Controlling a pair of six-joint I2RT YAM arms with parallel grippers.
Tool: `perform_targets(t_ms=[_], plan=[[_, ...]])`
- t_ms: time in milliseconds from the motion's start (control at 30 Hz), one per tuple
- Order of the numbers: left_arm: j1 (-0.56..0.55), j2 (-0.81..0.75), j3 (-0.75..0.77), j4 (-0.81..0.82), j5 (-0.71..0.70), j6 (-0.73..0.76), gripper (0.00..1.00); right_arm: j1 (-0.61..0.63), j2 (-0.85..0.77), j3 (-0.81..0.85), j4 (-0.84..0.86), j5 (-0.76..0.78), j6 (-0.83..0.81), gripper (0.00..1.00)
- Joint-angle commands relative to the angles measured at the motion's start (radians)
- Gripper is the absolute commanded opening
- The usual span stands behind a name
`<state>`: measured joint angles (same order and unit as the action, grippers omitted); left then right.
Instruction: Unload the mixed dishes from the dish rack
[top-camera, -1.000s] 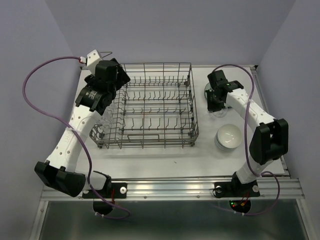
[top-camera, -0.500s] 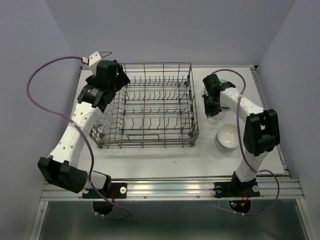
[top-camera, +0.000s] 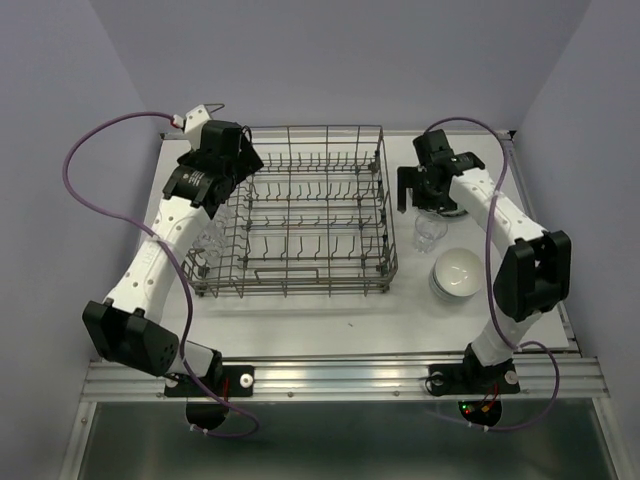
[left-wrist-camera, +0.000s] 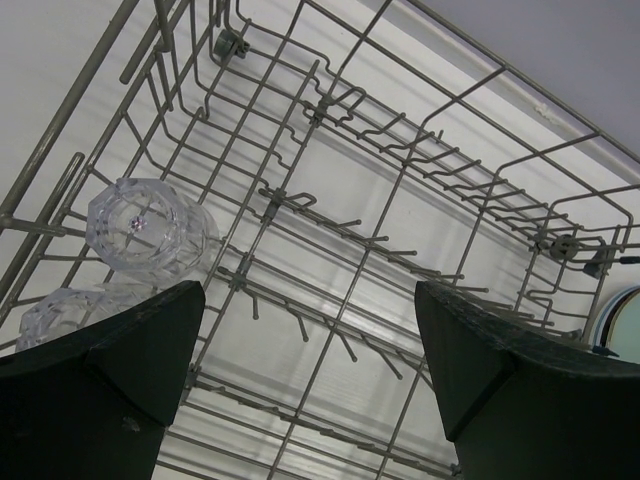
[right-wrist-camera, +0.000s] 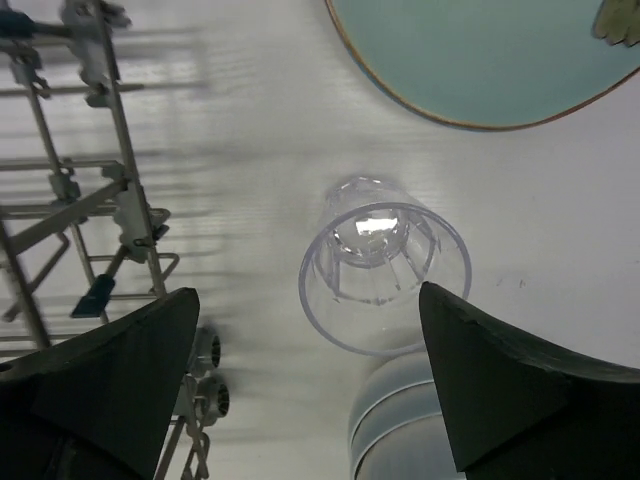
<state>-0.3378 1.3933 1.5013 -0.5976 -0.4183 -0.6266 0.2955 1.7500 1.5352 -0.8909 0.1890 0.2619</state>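
The grey wire dish rack (top-camera: 305, 210) stands mid-table. Two clear glasses (top-camera: 208, 240) lie in its left end; the left wrist view shows one glass (left-wrist-camera: 150, 225) and a second glass (left-wrist-camera: 60, 315) behind the wires (left-wrist-camera: 285, 197). My left gripper (top-camera: 226, 178) hovers open above that left end, holding nothing. Another clear glass (top-camera: 431, 233) stands upright on the table right of the rack, free of my fingers (right-wrist-camera: 385, 265). My right gripper (top-camera: 425, 200) hangs open just above and behind it. Stacked white bowls (top-camera: 458, 274) sit beside it.
A pale green plate (right-wrist-camera: 480, 60) lies on the table behind the freed glass, mostly hidden under my right arm in the top view. The bowl stack (right-wrist-camera: 400, 420) is close to the glass. The rack's right wall (right-wrist-camera: 120, 200) stands left of the right gripper.
My right gripper has gone from shut to open, let go of the glass on the table, and moved back from it. The left gripper shifted slightly over the rack's left end.
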Motion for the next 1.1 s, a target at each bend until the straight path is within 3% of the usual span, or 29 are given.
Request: perform_targets(t_ms=[0, 100, 200, 333, 467, 567, 700, 767, 967, 1067], plan=[[0.008, 0.012, 0.05, -0.017, -0.017, 0.019, 0.99, 0.004, -0.13, 0.083, 0.067, 0.081, 0.057, 1.0], [0.008, 0.016, 0.057, -0.027, -0.025, 0.024, 0.99, 0.004, -0.207, 0.027, 0.197, 0.054, 0.083, 1.0], [0.008, 0.019, 0.059, -0.042, -0.05, 0.021, 0.99, 0.004, -0.244, -0.015, 0.276, -0.08, 0.086, 1.0], [0.008, 0.036, 0.06, -0.063, -0.069, 0.018, 0.99, 0.004, -0.218, -0.038, 0.31, -0.18, 0.108, 1.0], [0.008, 0.059, 0.062, -0.088, -0.108, 0.013, 0.99, 0.013, -0.179, -0.064, 0.316, -0.181, 0.122, 0.99], [0.008, 0.072, 0.051, -0.097, -0.12, 0.002, 0.99, 0.024, -0.162, -0.115, 0.34, -0.23, 0.132, 0.9], [0.008, 0.088, 0.04, -0.113, -0.152, -0.018, 0.99, 0.053, -0.142, -0.152, 0.375, -0.244, 0.151, 0.63], [0.008, 0.105, 0.042, -0.123, -0.183, -0.027, 0.99, 0.062, -0.141, -0.165, 0.391, -0.24, 0.16, 0.59], [0.008, 0.153, 0.033, -0.122, -0.211, -0.039, 0.99, 0.071, -0.139, -0.199, 0.428, -0.237, 0.209, 0.34], [0.008, 0.18, 0.042, -0.129, -0.217, -0.051, 0.99, 0.08, -0.142, -0.21, 0.429, -0.224, 0.221, 0.3]])
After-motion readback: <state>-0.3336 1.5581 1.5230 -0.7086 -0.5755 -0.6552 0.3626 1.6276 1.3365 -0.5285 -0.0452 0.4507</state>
